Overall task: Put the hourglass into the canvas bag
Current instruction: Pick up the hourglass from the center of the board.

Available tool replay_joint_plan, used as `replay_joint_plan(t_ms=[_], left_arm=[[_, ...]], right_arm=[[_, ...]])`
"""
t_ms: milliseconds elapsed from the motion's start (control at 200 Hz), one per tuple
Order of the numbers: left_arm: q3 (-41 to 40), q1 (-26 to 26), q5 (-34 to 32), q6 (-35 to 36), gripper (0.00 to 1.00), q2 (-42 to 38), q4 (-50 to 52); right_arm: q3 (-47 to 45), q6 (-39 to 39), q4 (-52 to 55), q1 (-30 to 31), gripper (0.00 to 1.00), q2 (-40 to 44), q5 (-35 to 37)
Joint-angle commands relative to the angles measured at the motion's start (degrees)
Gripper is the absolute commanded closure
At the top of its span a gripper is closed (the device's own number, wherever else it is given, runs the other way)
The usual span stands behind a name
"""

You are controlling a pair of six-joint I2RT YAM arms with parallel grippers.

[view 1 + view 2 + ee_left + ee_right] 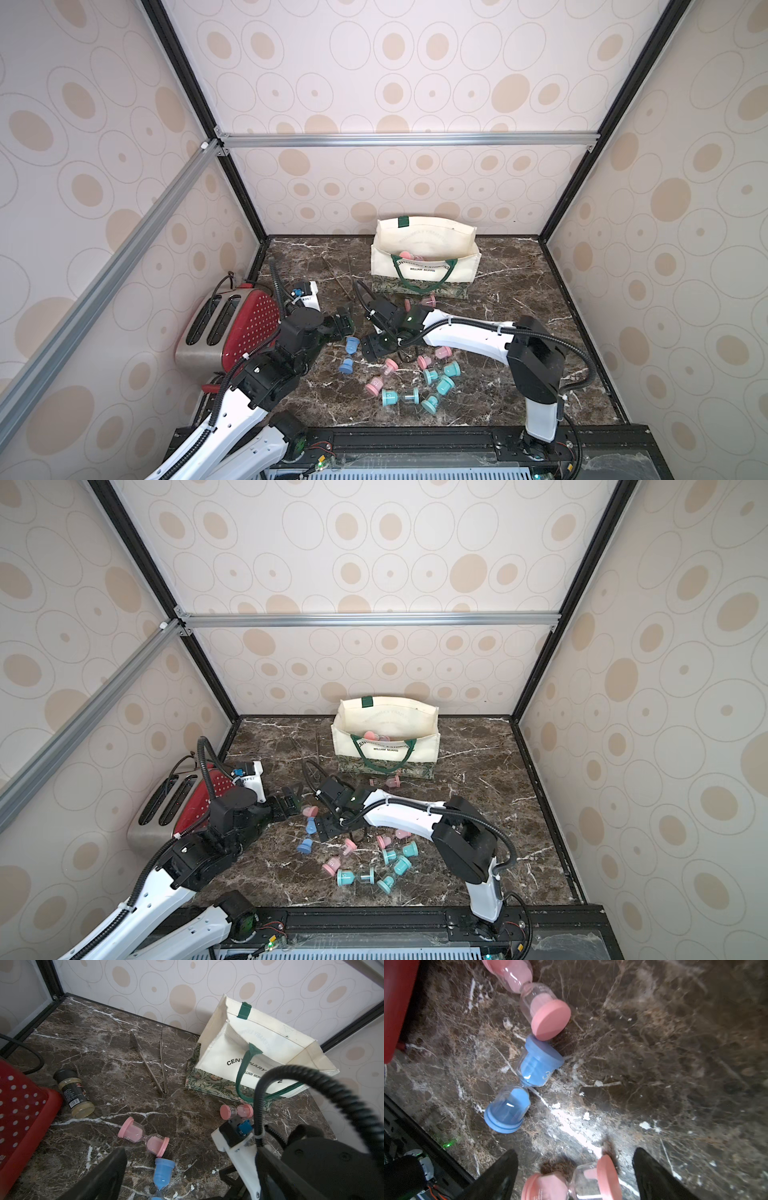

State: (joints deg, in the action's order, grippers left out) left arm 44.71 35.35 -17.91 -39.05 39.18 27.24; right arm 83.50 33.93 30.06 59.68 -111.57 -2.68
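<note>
The canvas bag (424, 249) stands open at the back of the table, with a pink hourglass (409, 255) inside it. Several hourglasses lie loose on the marble: a blue one (348, 355), pink ones, and teal ones (440, 382). My right gripper (575, 1167) is open and low over the table. A pink hourglass (571, 1184) lies below its fingers (500, 1176). My left gripper (345, 322) is open and holds nothing. The blue hourglass (163, 1174) lies in front of it.
A red toaster (237, 328) stands at the left edge. Metal tongs (153, 1064) and a spice jar (72, 1093) lie on the table between the toaster and the canvas bag (249, 1043). Another pink hourglass (419, 302) lies right in front of the bag.
</note>
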Motion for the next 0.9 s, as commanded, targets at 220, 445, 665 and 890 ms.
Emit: replay_joint_plan(t_ms=[220,445,665,890], left_arm=[[-0.85,-0.29,-2.78,-2.44,0.03,-5.05,5.38],[-1.49,-0.31,-3.97,-2.44,0.02,-6.79,5.77],[-2.53,-0.29,-4.30,-2.62,0.02,-7.44,5.19],[-2.84,-0.35,-4.41,-2.44,0.02,-7.06,4.84]], right_arm=[[6.04,0.72,-2.66,2.87,0.09,-6.97,-0.36],[10.46,0.00,-1.10,3.97,0.07,-11.61,-0.18],[13.37,-1.06,0.87,4.57,0.04,-14.75,1.36],[14.02,-2.63,5.69,4.71,0.04,-14.82,3.97]])
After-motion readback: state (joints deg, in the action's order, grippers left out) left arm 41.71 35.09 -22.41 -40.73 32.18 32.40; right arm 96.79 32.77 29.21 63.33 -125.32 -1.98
